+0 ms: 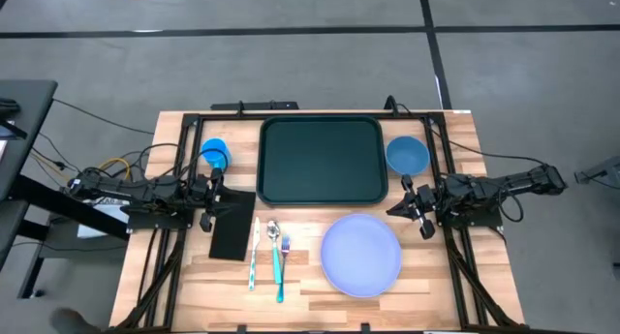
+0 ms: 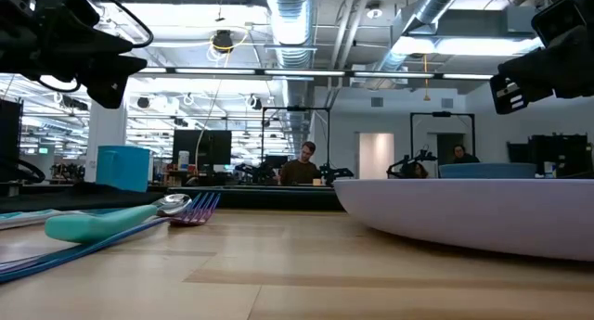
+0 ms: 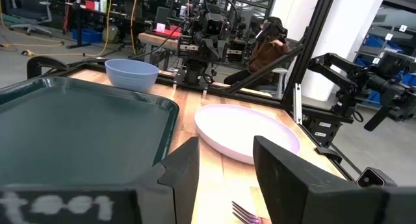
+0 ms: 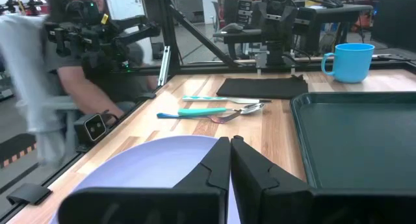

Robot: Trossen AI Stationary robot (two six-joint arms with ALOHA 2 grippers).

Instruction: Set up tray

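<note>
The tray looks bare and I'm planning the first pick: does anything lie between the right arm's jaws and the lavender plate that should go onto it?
Nothing visible does. The right gripper, jaws shut, hovers at the edge of the round lavender plastic plate, beside the dark green rectangular plastic tray, with only bare wood between.

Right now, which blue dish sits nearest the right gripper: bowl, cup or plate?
The blue bowl, just beyond the right gripper beside the tray; the blue cup stands across by the left arm.
</note>
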